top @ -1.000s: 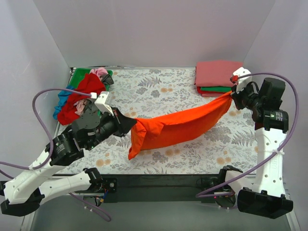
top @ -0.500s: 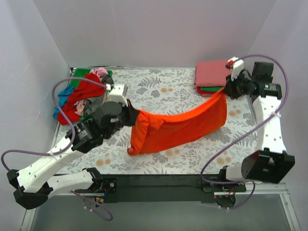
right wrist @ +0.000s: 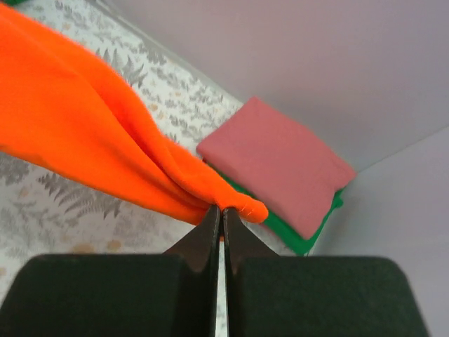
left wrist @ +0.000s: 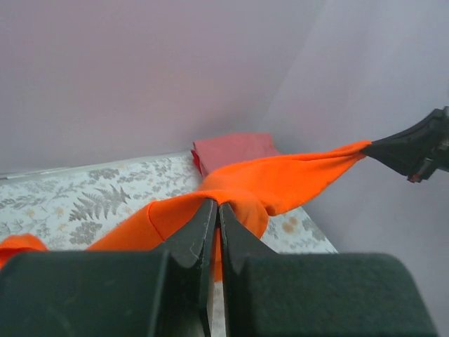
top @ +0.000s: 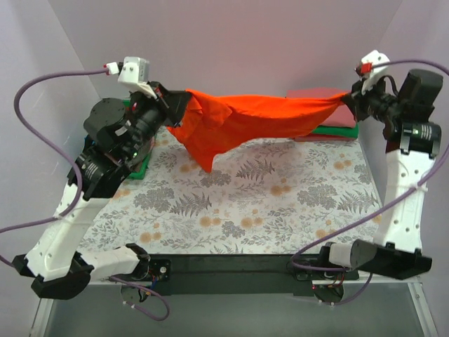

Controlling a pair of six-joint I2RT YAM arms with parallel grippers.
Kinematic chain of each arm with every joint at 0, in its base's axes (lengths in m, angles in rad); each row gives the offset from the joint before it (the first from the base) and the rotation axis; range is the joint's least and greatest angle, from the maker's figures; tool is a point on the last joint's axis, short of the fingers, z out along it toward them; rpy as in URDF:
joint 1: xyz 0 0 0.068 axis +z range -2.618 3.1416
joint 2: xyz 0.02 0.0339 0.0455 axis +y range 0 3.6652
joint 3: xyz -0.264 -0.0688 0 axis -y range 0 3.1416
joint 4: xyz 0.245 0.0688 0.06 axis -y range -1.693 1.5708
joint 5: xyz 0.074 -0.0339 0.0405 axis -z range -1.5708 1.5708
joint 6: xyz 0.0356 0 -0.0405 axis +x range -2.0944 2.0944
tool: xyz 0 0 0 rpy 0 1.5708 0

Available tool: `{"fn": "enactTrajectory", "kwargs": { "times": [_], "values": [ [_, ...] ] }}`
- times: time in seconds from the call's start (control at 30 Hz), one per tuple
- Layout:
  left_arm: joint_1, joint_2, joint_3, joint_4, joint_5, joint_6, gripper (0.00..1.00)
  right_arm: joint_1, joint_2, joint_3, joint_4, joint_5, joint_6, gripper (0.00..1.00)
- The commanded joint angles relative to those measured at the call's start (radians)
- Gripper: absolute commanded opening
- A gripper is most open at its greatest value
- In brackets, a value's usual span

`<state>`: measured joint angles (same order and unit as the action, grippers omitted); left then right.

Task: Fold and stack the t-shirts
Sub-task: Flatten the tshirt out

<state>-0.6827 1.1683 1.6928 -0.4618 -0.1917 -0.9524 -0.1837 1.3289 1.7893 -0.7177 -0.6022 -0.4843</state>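
The bright orange-red t-shirt (top: 245, 119) hangs stretched in the air between both grippers, high above the table, its left part hanging down to a point. My left gripper (top: 184, 100) is shut on its left end; the left wrist view shows cloth (left wrist: 280, 184) pinched at the tips (left wrist: 217, 205). My right gripper (top: 349, 98) is shut on its right end (right wrist: 175, 168), pinched at the tips (right wrist: 223, 209). A folded coral pink shirt (right wrist: 277, 165) lies on a folded green one (right wrist: 298, 235) at the back right (top: 330, 112).
The floral grey table cloth (top: 266, 203) covers the table. The edge (top: 137, 168) of the green basket with the unfolded pile shows behind my left arm at the back left. White walls close the back and both sides.
Both grippers have risen and moved toward the back, lifting the orange-red shirt off the table and stretching it in the air.
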Motion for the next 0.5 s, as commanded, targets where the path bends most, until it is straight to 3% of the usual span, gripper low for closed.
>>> {"fn": "enactTrajectory", "kwargs": {
  "times": [0.0, 0.13, 0.17, 0.3, 0.33, 0.37, 0.4, 0.43, 0.47],
  "values": [
    [0.002, -0.125, -0.105, -0.035, 0.179, -0.026, 0.00, -0.033, -0.138, -0.204, 0.011, 0.010, -0.101, 0.01],
    [0.002, -0.249, -0.339, -0.167, 0.467, -0.179, 0.00, -0.053, -0.349, -0.611, -0.003, 0.079, -0.232, 0.01],
    [0.000, -0.301, -0.470, -0.176, 0.515, -0.213, 0.00, -0.051, -0.382, -0.673, -0.009, 0.091, -0.259, 0.01],
    [0.002, -0.392, -0.747, -0.239, 0.645, -0.393, 0.00, -0.051, -0.487, -0.864, -0.080, 0.179, -0.359, 0.01],
    [0.002, -0.403, -0.786, -0.264, 0.672, -0.435, 0.07, -0.053, -0.493, -0.892, -0.092, 0.199, -0.388, 0.05],
    [0.002, -0.407, -0.814, -0.291, 0.666, -0.448, 0.24, -0.051, -0.493, -0.927, -0.103, 0.218, -0.393, 0.14],
    [0.002, -0.415, -0.837, -0.319, 0.646, -0.453, 0.38, -0.051, -0.491, -0.941, -0.106, 0.254, -0.399, 0.39],
    [0.002, -0.423, -0.838, -0.365, 0.621, -0.456, 0.51, -0.051, -0.490, -0.949, -0.111, 0.262, -0.401, 0.51],
    [0.002, -0.432, -0.829, -0.380, 0.535, -0.459, 0.69, -0.051, -0.488, -0.950, -0.111, 0.260, -0.395, 0.74]
  ]
}}
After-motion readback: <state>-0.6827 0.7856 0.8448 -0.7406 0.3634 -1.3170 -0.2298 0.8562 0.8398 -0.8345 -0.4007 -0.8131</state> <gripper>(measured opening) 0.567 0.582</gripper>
